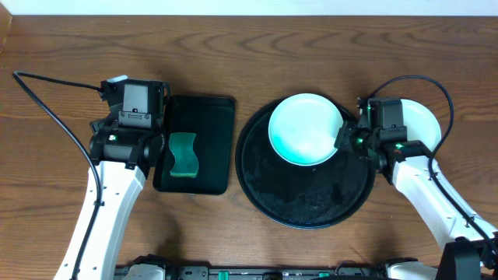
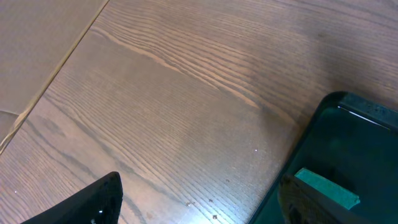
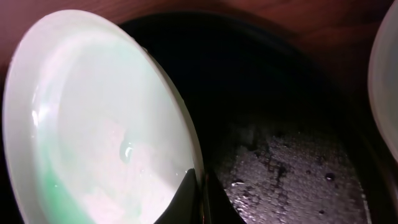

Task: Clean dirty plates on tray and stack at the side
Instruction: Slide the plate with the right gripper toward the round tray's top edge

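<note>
R tool point(image 1: 343, 138) pinches mint plate point(image 1: 303, 128) rim, over tray point(image 1: 311, 204).

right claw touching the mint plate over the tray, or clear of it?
Touching. The right wrist view shows the right claw shut on the rim of the mint plate, a finger on each face.

Below me: brown wood-grain tabletop point(image 1: 257, 47), dark grain streaks running lengthwise. Pale strip point(image 1: 311, 6) past far edge. Light soft, shadows faint.
</note>
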`<state>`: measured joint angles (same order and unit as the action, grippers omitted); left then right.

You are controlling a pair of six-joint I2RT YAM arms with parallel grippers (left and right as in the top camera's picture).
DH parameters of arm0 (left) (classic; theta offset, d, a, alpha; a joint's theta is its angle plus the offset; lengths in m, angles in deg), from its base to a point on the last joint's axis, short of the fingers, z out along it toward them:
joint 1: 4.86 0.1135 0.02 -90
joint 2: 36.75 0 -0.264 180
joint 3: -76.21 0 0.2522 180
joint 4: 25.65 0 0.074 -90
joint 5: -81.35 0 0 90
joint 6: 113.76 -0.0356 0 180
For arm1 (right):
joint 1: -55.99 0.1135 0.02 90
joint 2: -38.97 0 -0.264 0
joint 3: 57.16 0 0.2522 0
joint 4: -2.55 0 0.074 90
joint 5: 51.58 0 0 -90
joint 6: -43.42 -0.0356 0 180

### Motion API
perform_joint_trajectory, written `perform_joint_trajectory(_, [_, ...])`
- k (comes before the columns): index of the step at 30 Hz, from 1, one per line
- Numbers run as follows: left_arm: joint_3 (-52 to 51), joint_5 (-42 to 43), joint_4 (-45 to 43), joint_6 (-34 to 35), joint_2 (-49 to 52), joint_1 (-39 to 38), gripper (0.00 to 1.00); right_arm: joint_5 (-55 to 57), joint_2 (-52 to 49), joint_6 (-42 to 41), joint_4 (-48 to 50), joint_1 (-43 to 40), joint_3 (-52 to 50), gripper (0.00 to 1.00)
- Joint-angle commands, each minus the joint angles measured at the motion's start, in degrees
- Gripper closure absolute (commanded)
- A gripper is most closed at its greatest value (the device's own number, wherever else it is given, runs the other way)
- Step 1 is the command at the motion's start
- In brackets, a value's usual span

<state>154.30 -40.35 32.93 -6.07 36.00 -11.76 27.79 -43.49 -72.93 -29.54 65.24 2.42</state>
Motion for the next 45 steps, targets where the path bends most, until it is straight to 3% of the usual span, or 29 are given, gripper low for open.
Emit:
perform_joint_trajectory(1, [1.1, -1.1, 0.1, -0.5, -0.1, 0.1, 0.20, 0.3, 0.8, -2.4, 1.3, 2.3, 1.4, 0.99])
perform_joint_trajectory(14, [1.1, -1.1, 0.1, -0.5, -0.1, 0.1, 0.20, 0.3, 0.8, -10.1, 4.4, 7.7, 1.4, 0.99])
perform_joint_trajectory(21, [1.1, -1.1, 0.1, -0.5, -0.1, 0.1, 0.20, -0.2, 0.8, -15.5, 0.2, 8.0, 1.3, 0.99])
perform_joint_trajectory(34, [1.1, -1.1, 0.1, -0.5, -0.1, 0.1, 0.20, -13.5, 0.8, -20.1, 7.3, 2.1, 1.3, 0.99])
perform_joint_trajectory(45, [1.1, -1.1, 0.1, -0.5, -0.1, 0.1, 0.20, -9.3, 0.3, -21.4, 6.1, 0.0, 1.3, 0.99])
